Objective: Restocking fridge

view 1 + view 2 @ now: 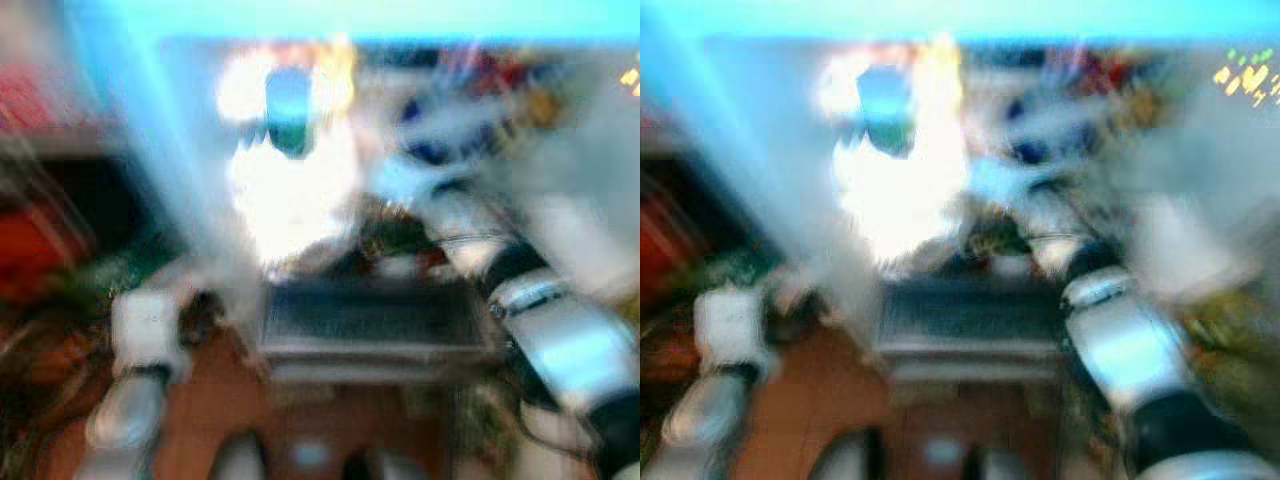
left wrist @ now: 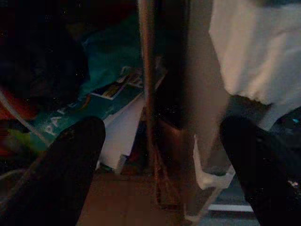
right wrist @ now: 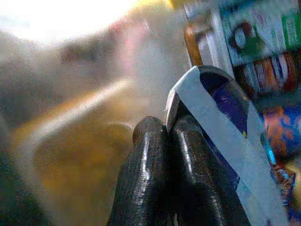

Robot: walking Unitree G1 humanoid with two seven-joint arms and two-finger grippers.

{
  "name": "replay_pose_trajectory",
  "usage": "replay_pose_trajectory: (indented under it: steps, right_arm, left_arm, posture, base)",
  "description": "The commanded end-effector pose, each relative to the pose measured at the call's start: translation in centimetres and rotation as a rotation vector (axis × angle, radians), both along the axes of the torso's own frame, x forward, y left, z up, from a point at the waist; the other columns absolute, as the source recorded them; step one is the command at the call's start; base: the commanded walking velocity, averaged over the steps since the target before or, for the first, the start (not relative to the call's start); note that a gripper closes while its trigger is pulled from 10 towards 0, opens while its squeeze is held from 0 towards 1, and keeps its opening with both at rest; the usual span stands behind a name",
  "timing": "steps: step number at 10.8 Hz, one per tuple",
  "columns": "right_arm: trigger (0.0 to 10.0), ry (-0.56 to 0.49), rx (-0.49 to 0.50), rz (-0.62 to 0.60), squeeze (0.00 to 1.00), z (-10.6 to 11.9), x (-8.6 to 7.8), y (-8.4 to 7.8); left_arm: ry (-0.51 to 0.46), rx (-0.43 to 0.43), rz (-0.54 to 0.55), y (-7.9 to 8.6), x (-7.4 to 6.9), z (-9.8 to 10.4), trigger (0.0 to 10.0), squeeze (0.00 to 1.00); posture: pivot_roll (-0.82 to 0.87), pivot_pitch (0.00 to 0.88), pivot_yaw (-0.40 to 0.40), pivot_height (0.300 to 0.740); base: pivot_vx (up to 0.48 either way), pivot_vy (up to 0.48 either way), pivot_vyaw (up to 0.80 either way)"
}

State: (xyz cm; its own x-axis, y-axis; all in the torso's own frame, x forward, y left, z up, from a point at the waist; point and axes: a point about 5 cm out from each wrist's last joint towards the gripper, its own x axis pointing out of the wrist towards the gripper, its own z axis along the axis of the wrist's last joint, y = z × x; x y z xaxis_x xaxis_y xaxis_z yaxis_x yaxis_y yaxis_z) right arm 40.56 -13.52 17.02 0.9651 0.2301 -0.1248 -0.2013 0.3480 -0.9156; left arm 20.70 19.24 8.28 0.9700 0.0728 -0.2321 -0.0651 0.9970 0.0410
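Observation:
Both head views are heavily blurred. The open fridge [image 1: 290,190] glows bright ahead, with a blue container [image 1: 288,105] on an upper shelf. My right arm [image 1: 560,330] reaches up and forward to a blurred blue-and-white package [image 1: 440,130] beside colourful items. In the right wrist view my right gripper [image 3: 169,141] is shut, pinching the edge of that blue-and-white package [image 3: 225,113]. My left arm [image 1: 140,340] hangs low at the left. Its gripper [image 2: 164,155] stands open with nothing between the fingers [image 2: 70,169].
Colourful cartons and jars [image 3: 254,42] line the space beyond the package. A grey drawer or shelf front [image 1: 370,320] juts out low in the fridge. A teal printed box [image 2: 89,113] and a white cloth-like shape [image 2: 254,52] lie near the left gripper.

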Motion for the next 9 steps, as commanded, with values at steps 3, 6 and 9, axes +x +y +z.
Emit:
replay_pose_trajectory:
  steps: [3,6,9]
  right_arm:
    - [10.0,0.033,-0.004,-0.045,0.00,-1.10,-0.35,-1.53]
    - [10.0,0.043,0.005,-0.042,0.00,-1.52,-0.54,-1.62]
    - [10.0,0.043,0.025,-0.021,0.00,-1.55,-0.61,-1.26]
  left_arm:
    - [-0.027,-0.020,-0.034,-1.14,0.61,0.40,10.0,0.00]
    - [-0.038,-0.033,-0.049,-1.34,0.67,0.50,10.0,0.00]
    - [-0.033,-0.021,-0.042,-1.30,0.73,0.38,10.0,0.00]
  posture:
    - [0.17,0.190,0.026,0.740]
    - [0.17,0.189,0.028,0.740]
    - [0.17,0.187,0.028,0.740]
  base:
    - [0.000,0.000,0.00]
    - [0.000,-0.137,0.00]
    - [0.000,-0.146,0.00]
